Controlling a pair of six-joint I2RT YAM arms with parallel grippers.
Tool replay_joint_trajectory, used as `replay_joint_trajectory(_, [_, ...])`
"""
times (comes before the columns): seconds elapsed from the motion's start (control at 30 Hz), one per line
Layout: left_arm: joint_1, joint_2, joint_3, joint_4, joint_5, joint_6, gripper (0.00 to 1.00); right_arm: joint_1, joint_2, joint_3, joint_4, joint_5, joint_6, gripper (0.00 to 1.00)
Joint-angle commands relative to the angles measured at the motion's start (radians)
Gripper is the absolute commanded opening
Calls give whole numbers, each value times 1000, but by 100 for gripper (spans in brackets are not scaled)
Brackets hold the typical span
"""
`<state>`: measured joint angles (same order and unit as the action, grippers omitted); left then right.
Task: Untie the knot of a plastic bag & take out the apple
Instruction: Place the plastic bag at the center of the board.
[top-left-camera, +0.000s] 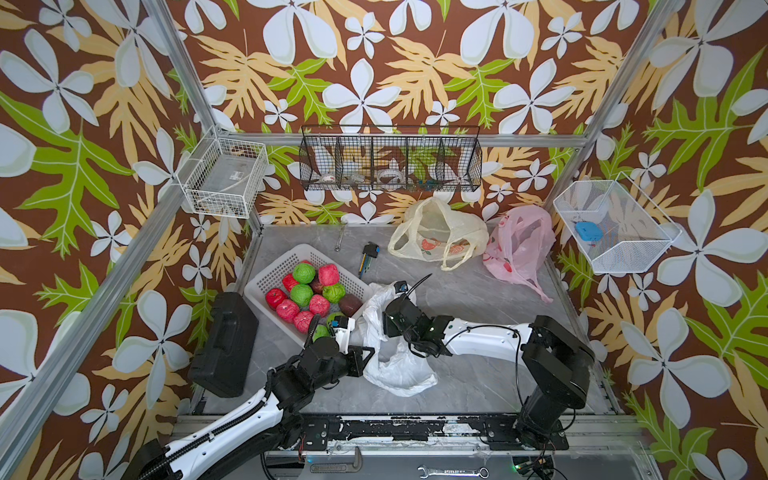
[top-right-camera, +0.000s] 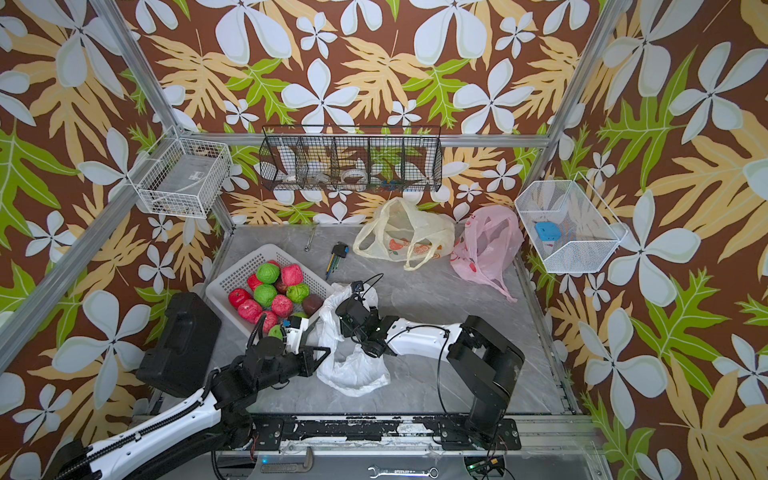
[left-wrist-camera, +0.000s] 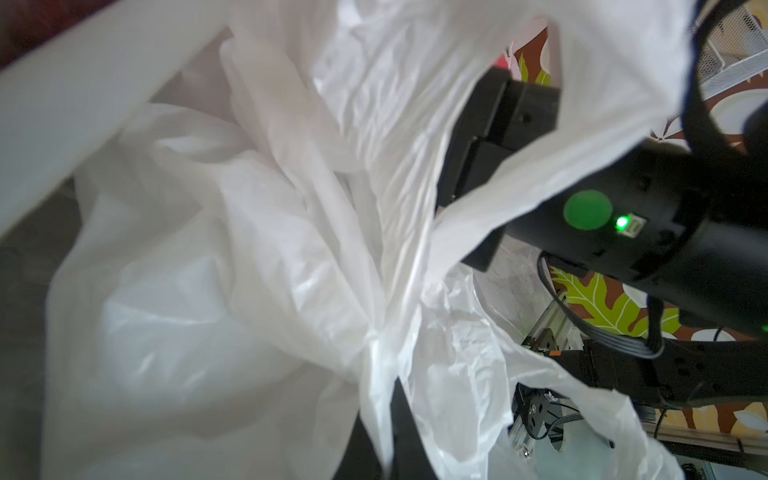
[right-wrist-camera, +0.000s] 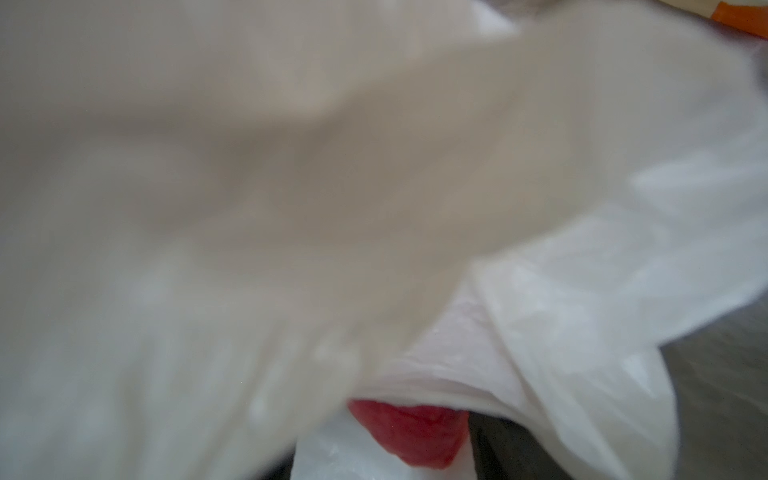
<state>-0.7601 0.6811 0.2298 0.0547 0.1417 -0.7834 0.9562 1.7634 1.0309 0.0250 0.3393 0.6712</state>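
Looking at the white plastic bag (top-left-camera: 395, 370), I'd say you're past the knot and onto the fishing-out part. It's slumped on the grey bench (top-left-camera: 478, 291) in the lower middle of both top views. Its upper end sits right by the corner of the white basket (top-left-camera: 266, 276) full of net-wrapped red and green fruit. No knot that I can spot anywhere, and the mouth looks loose and open.

Your left hand (left-wrist-camera: 386, 428) is pinched fully closed on a gathered twist of the bag's film, low in the left wrist view, so that side of the mouth is anchored. Your right hand (top-left-camera: 384, 312) is poked into the mouth from the right. It's more than half open, but the film swallows its fingertips, so I can't tell whether it's got anything.

The apple (right-wrist-camera: 411, 432): the only hint is a red patch at the bottom centre of the right wrist view, tucked between white folds. I'm guessing that's it, lying in the bag just ahead of the right hand, not lifted.

Next move, as I read it: get the right hand around that red thing without pinching film along with it. Then close and draw back out to the right while the left hand pins the bag. Thin film likes to cling and ride along, so you'll want it taut.
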Motion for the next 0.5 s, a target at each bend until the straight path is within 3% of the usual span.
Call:
replay_joint_trajectory(0.0, [2,2,-8,5,24,-5,0,-12,41,27,-17,-22,-28,70])
replay_joint_trajectory(0.27, [11,-1,-35,26,48,-11,0,-43,185,122,4,-66,-99,72])
replay_joint_trajectory(0.47, [23,-14,-43,13,42,-11,0,-46,167,123,2,-55,-152,50])
